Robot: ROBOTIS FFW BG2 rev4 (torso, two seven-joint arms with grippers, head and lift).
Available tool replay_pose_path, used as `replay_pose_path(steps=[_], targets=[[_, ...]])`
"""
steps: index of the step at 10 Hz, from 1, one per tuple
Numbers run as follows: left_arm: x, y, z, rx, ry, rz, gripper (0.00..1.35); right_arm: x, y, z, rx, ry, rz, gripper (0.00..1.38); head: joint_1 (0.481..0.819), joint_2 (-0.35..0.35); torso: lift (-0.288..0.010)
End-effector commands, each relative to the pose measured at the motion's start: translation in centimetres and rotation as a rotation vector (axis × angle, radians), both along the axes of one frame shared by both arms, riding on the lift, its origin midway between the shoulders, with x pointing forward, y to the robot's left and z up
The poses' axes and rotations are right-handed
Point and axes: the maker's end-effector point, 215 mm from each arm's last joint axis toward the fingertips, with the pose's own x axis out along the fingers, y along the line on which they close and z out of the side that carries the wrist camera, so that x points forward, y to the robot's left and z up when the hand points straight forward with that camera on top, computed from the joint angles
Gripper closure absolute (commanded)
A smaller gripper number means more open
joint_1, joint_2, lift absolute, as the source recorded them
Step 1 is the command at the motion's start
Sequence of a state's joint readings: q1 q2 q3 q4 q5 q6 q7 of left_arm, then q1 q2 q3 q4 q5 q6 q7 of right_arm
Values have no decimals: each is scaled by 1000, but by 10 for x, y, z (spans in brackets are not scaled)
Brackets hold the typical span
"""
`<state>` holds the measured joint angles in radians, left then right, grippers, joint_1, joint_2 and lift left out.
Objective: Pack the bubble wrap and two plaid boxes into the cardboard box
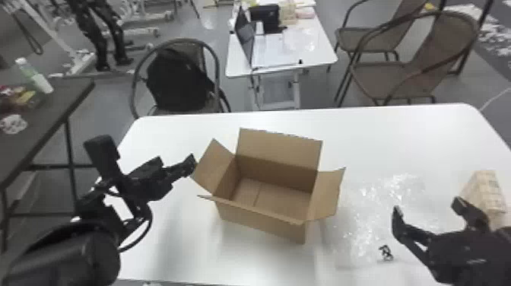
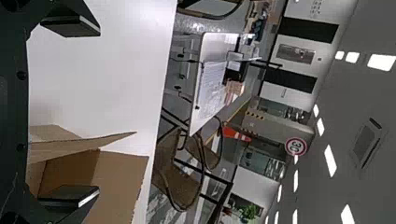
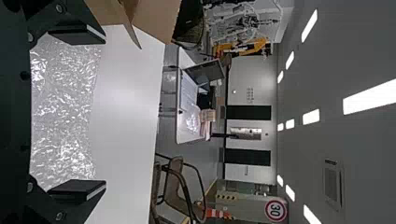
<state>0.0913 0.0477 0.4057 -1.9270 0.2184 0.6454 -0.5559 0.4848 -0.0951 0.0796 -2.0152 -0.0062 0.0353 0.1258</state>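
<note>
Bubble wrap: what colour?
Bubble wrap is clear, with whitish glints; best in the right wrist view.

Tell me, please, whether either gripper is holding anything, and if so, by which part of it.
Nothing is held: the left gripper is open beside the cardboard box, and the right gripper is open near the bubble wrap.

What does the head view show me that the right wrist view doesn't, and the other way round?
Head view: the left gripper beside the cardboard box, a plaid box and a dark side table.

Right wrist view: a round, red-rimmed sign and ceiling lights.

Both: the cardboard box, the bubble wrap, the white table and the open right gripper.
</note>
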Motion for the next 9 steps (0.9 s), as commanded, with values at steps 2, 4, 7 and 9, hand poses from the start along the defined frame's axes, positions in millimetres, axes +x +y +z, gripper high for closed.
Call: replay_pose_path(steps=[2,4,7,9], targets=[[3,-24,-15,-72,34,-56,136,0,0,0,2,0,2,196,695,165,-90],[4,-38,-21,-101,44,-92,145,0,1,-2,4,5,4,196,695,148,-90],[2,-54,-31,-131,69,-121,693,1,1,-2,8,7,5,196,695,128,-90],[1,-53,-30,-146,59,-108,1191,1,2,-3,11,9,7,196,695,117,-90]])
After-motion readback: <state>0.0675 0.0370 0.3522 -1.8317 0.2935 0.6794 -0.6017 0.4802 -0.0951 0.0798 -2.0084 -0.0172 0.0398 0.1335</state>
